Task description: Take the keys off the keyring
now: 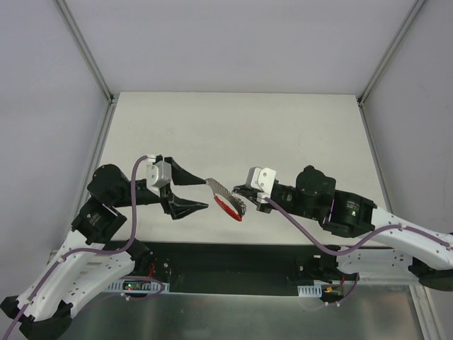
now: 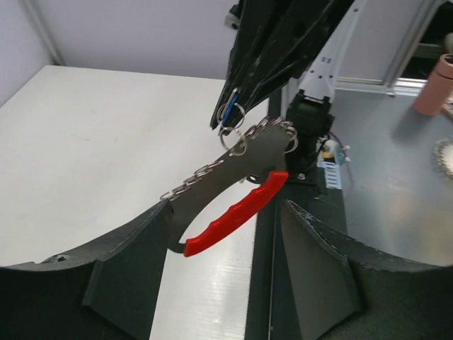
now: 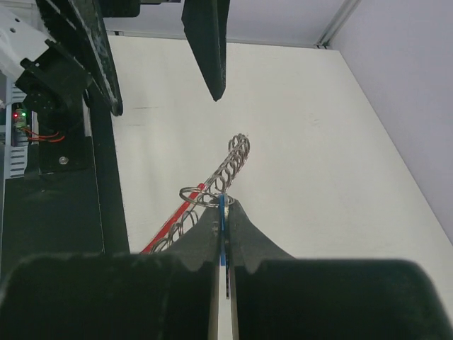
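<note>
The keyring [image 1: 225, 198] is a flat grey metal piece with a bright red grip [image 2: 237, 212] and several small wire rings [image 3: 237, 152] along its edge. It hangs in the air between the arms. My right gripper [image 1: 241, 193] is shut [image 3: 224, 205] on a thin blue flat piece [image 2: 228, 113] that hangs on one ring. My left gripper [image 1: 195, 193] is open [image 2: 226, 205], with the red grip's near end just beyond its jaw tips. The grey end passes by the left finger [image 2: 127, 262]; I cannot tell whether they touch. No separate silvery keys show.
The white table [image 1: 233, 127] lies under and beyond the keyring. Black base rail and electronics [image 2: 329, 152] sit at the near edge. A pink cylinder [image 2: 435, 85] stands on a metal surface to the right. Frame posts [image 1: 85, 49] mark the back corners.
</note>
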Available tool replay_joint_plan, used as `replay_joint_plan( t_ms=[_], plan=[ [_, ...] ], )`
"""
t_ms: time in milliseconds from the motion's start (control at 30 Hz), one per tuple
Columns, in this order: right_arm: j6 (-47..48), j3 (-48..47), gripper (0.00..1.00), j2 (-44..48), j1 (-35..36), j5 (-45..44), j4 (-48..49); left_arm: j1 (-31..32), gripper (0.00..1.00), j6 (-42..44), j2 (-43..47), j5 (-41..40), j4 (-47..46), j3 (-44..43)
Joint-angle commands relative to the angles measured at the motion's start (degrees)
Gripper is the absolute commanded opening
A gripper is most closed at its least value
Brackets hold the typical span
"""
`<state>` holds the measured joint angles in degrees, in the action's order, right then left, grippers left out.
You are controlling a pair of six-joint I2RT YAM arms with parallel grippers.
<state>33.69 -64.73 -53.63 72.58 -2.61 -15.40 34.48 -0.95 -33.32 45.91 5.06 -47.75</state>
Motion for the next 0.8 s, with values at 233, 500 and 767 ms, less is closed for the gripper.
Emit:
replay_joint_plan(
  t_ms=[233,500,767],
  plan=[
    [7.2,-0.5,0.01,2.8,0.0,8.4,7.7,0.4,0.47,-10.5,-9.1,19.1,-9.6,-8.0],
    [9.2,-0.3,0.01,2.3,0.0,8.3,10.9,1.3,0.4,-17.1,-10.0,17.0,-13.8,-6.7],
    [9.9,0.1,0.01,1.9,0.1,7.7,12.4,2.8,0.38,-19.1,-10.5,14.1,-16.3,-5.3]
  ],
)
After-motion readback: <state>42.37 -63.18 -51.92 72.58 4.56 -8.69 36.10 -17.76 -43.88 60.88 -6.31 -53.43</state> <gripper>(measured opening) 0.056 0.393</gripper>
